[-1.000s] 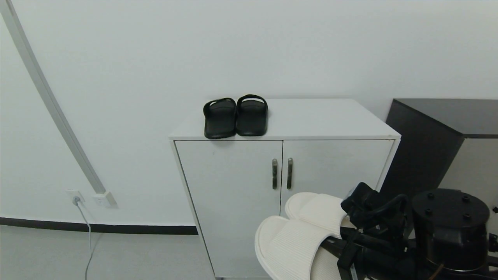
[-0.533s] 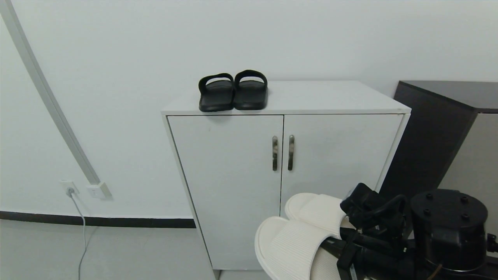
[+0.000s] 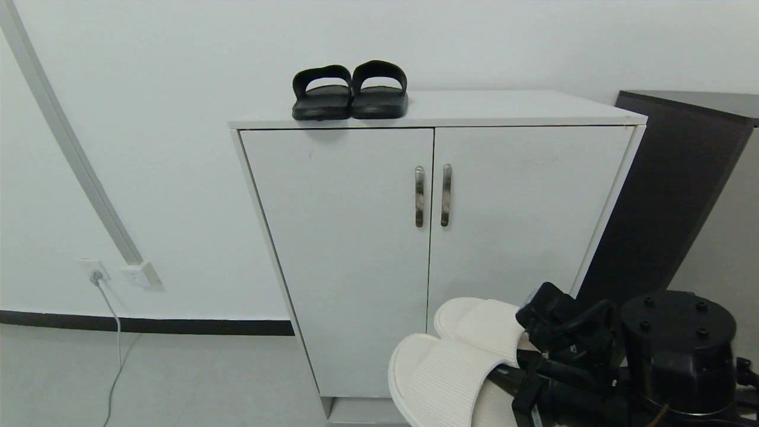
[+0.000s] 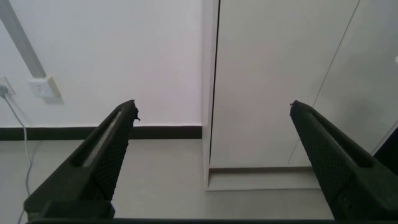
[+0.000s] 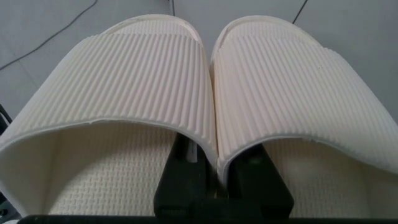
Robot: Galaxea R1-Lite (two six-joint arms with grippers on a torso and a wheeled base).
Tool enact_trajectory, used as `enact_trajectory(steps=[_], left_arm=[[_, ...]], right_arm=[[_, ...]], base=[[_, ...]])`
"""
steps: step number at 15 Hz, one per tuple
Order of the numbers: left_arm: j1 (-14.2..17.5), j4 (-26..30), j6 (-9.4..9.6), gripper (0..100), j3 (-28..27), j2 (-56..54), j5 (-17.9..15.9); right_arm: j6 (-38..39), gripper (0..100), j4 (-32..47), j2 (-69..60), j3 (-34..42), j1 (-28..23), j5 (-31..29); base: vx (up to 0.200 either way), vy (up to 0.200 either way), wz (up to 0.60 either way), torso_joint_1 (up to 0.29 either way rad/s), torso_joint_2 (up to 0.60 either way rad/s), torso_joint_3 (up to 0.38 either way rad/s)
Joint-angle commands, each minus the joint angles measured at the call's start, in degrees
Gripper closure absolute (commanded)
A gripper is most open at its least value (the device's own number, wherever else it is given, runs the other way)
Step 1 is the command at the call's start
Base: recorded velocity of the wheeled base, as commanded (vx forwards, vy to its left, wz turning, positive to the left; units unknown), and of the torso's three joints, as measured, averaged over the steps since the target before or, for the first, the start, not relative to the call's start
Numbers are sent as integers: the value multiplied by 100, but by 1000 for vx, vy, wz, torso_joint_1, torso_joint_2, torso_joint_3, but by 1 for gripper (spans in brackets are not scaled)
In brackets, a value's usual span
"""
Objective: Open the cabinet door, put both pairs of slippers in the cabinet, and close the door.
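While the right gripper (image 5: 216, 185) clamps white slippers (image 5: 143, 74) low, left gripper (image 4: 212, 106) gapes.

The cabinet (image 3: 338, 249) is plain white on its top and both doors, with two dull silver-grey handles (image 3: 419, 196) at the middle. The black slippers (image 3: 350, 92) on its far left top are solid matte black. The cream slippers (image 5: 143, 74), nearer, are cream-white, their straps finely ribbed in parallel lines and their insoles embossed with a small grid pattern. The right gripper (image 5: 216, 177) is black. The left gripper (image 4: 212, 109) is black too, with a fine mesh texture on its fingers (image 4: 112, 155). The wall (image 3: 178, 59) is white, the skirting strip (image 3: 148, 326) black and the floor (image 3: 178, 379) pale grey. A slanting conduit (image 3: 65, 136) is light grey, the cable (image 3: 112, 356) grey. The cupboard (image 3: 670, 196) on the right is near-black.
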Motion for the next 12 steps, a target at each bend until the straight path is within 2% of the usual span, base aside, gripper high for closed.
enact_trajectory(steps=[1,9,12], left_arm=[[1,1,-2,0,1,0,-1],[1,10,7,0,1,0,-1],[1,-7,-2,0,-17,0,140]], right_arm=[[-4,100,-7,16,5,13,1],[-74,100,-288,78,137,4,-43],[-74,100,-297,130,146,-22,-61]], base=[[0,0,0,0,0,0],[0,0,0,0,0,0],[0,0,0,-7,37,41]])
